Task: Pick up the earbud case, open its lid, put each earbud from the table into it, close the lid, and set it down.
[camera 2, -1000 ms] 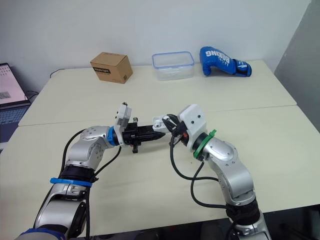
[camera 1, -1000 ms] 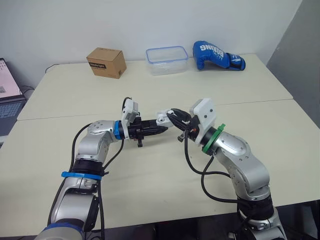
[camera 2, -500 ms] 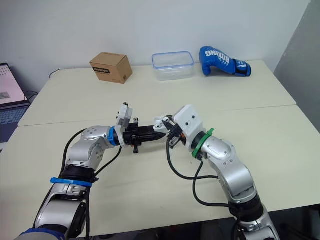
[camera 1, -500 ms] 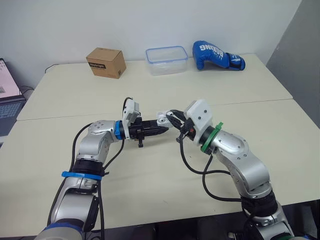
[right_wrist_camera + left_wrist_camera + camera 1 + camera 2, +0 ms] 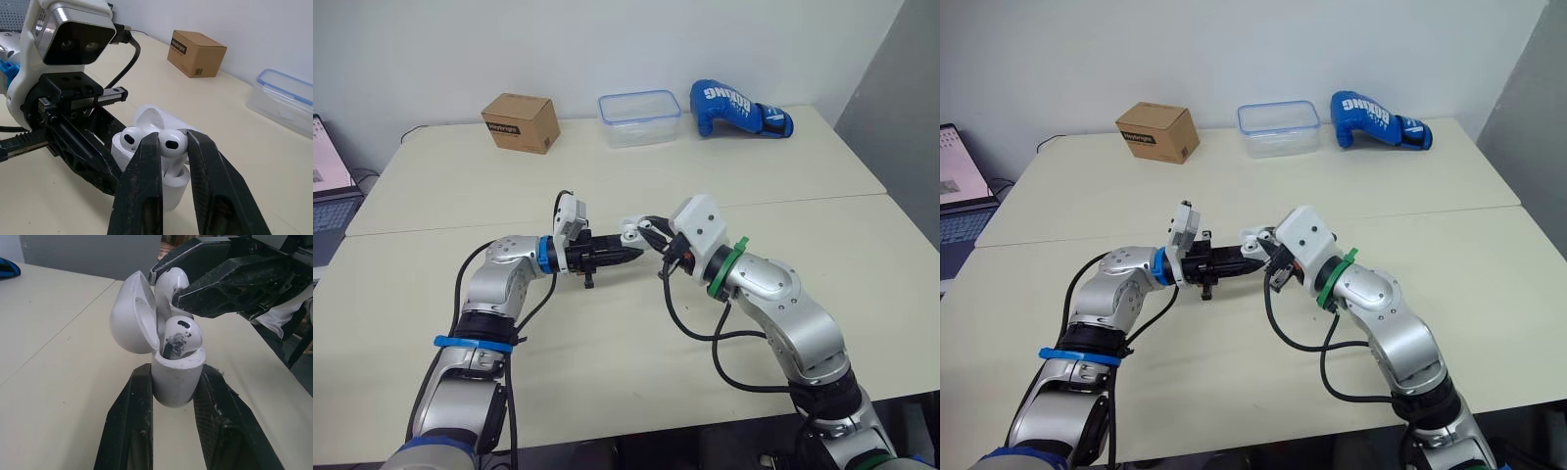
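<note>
- Left gripper [image 5: 623, 256]: jaws closed on the lower body of the case [image 5: 177, 382], one finger on each side. Case is held off the table, in the middle between the two arms.
- Lid [image 5: 128, 316] is hinged back and fully open.
- Right gripper [image 5: 652, 231]: jaws pinched on the second bud [image 5: 168, 284] by its head, with the stem pointing down at the free socket.
- First bud [image 5: 182, 335] is already seated in the other socket.
- Step in hand: seating the second bud. Judgement: line the stem up with the empty socket, keep clear of the lid and the seated bud, and press down lightly. Open the jaws only once the bud sits level with its neighbour (magnets may pull it in, but I can't confirm).
- Risk: a tilted stem catches on the rim, or the case twists in the left grip.
- Table [image 5: 607, 343]: pale and bare under the arms.
- Far edge: cardboard box [image 5: 520, 121], clear tub [image 5: 640, 117] and blue boxing glove [image 5: 739, 110].
- Laptop [image 5: 328, 191] far left; plain wall behind.
</note>
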{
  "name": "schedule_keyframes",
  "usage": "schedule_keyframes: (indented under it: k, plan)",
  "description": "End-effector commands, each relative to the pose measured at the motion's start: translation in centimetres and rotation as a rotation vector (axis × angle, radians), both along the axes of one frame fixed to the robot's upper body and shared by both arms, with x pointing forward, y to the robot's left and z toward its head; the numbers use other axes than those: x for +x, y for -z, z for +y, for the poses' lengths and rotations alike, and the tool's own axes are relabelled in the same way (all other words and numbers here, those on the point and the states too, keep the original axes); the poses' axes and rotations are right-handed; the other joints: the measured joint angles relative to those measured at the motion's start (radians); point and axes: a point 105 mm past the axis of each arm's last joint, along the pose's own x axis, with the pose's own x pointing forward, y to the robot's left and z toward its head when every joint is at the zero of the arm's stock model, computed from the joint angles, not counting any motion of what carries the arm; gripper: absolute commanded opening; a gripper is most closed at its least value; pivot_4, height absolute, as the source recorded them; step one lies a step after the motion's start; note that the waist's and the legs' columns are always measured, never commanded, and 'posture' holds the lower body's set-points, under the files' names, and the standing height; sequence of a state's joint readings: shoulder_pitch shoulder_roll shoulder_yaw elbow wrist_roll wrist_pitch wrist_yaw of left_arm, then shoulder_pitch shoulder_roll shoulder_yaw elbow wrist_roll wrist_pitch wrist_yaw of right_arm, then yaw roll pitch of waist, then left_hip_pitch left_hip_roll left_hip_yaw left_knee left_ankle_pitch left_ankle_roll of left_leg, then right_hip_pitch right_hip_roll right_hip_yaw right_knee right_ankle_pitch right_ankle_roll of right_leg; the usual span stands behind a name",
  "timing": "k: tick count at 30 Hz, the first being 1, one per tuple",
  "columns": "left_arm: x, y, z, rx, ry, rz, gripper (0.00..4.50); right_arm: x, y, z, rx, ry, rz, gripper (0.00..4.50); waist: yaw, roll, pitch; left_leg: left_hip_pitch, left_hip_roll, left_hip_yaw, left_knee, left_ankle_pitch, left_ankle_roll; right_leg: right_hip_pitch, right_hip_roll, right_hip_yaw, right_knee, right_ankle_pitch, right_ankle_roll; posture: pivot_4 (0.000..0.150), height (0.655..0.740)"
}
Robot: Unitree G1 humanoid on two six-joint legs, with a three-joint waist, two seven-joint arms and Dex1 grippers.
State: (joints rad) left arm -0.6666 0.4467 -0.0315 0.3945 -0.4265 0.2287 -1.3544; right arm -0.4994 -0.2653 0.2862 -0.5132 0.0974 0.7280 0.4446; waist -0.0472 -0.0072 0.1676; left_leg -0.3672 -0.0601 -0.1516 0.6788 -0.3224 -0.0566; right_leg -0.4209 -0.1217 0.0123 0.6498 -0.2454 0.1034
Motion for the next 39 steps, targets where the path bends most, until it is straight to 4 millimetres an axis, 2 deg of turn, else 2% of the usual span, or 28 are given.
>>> schedule_keyframes:
  k: [1, 4, 12, 16, 21, 24, 26, 34, 35, 39]
  plan:
    - [0.0, -2.1, -0.1, -0.021, 0.009, -0.091, 0.76, -0.4, -0.6, 0.1, 0.001, -0.014, -0.009, 0.37, 0.000, 0.000, 0.000, 0.000, 0.000, 0.000, 0.000, 0.000, 0.000, 0.000, 0.000, 0.000, 0.000, 0.000, 0.000, 0.150, 0.7307]
    - [0.0, -2.1, 0.0, -0.020, 0.009, -0.092, 0.76, -0.5, -0.4, 0.2, -0.001, -0.026, 0.012, 0.37, 0.000, 0.000, 0.000, 0.000, 0.000, 0.000, 0.000, 0.000, 0.000, 0.000, 0.000, 0.000, 0.000, 0.000, 0.000, 0.150, 0.7307]
    - [-0.1, -2.0, 0.1, -0.017, 0.008, -0.089, 0.76, -0.4, -1.1, -0.1, 0.014, -0.018, -0.033, 3.08, 0.000, 0.000, 0.000, 0.000, 0.000, 0.000, 0.000, 0.000, 0.000, 0.000, 0.000, 0.000, 0.000, 0.000, 0.000, 0.150, 0.7307]
    - [-0.2, -1.8, 0.2, -0.011, 0.009, -0.084, 0.76, -0.6, -2.2, -0.6, 0.050, -0.041, -0.062, 4.47, 0.000, 0.000, 0.000, 0.000, 0.000, 0.000, 0.000, 0.000, 0.000, 0.000, 0.000, 0.000, 0.000, 0.000, 0.000, 0.150, 0.7307]
    - [-0.3, -1.3, 0.4, 0.000, 0.015, -0.074, 0.76, -1.1, -4.8, -1.8, 0.125, -0.173, 0.022, 4.47, -0.001, 0.000, 0.000, 0.000, 0.000, 0.000, 0.000, 0.000, 0.000, 0.000, 0.000, 0.000, 0.000, 0.000, 0.000, 0.150, 0.7307]
    - [-0.4, -1.4, 0.4, 0.000, 0.023, -0.073, 0.76, 0.3, -6.5, -2.7, 0.112, -0.179, 0.061, 3.88, -0.002, 0.000, 0.000, 0.000, 0.000, -0.001, 0.000, 0.000, 0.000, 0.001, 0.000, 0.000, 0.000, 0.000, 0.000, 0.150, 0.7307]
    - [-0.6, -1.5, 0.3, -0.001, 0.033, -0.071, 0.76, 1.1, -7.2, -2.8, 0.073, -0.184, 0.061, 3.21, -0.002, 0.000, 0.000, 0.000, 0.000, 0.000, 0.000, 0.000, 0.000, 0.001, 0.000, 0.000, 0.000, 0.000, 0.000, 0.150, 0.7307]
    - [-1.2, -1.9, 0.1, -0.004, 0.053, -0.071, 0.76, 4.8, -6.1, -2.7, -0.084, -0.194, 0.076, 0.21, -0.008, 0.000, 0.000, 0.000, 0.000, 0.001, -0.001, 0.000, 0.000, 0.000, 0.000, 0.000, -0.001, 0.000, 0.000, 0.150, 0.7307]
    - [-1.3, -1.9, 0.1, -0.004, 0.055, -0.071, 0.76, 5.0, -5.9, -2.6, -0.099, -0.200, 0.077, 0.03, -0.010, 0.000, 0.000, 0.000, 0.000, 0.001, -0.001, 0.000, 0.000, 0.000, 0.000, 0.000, -0.001, 0.000, 0.000, 0.150, 0.7307]
    - [-1.6, -2.1, 0.0, -0.007, 0.059, -0.069, 0.76, 5.1, -4.5, -1.7, -0.173, -0.263, 0.086, 0.03, -0.011, 0.000, 0.000, 0.000, 0.000, 0.001, -0.001, 0.000, 0.000, 0.000, 0.000, 0.000, -0.001, 0.000, 0.000, 0.150, 0.7307]
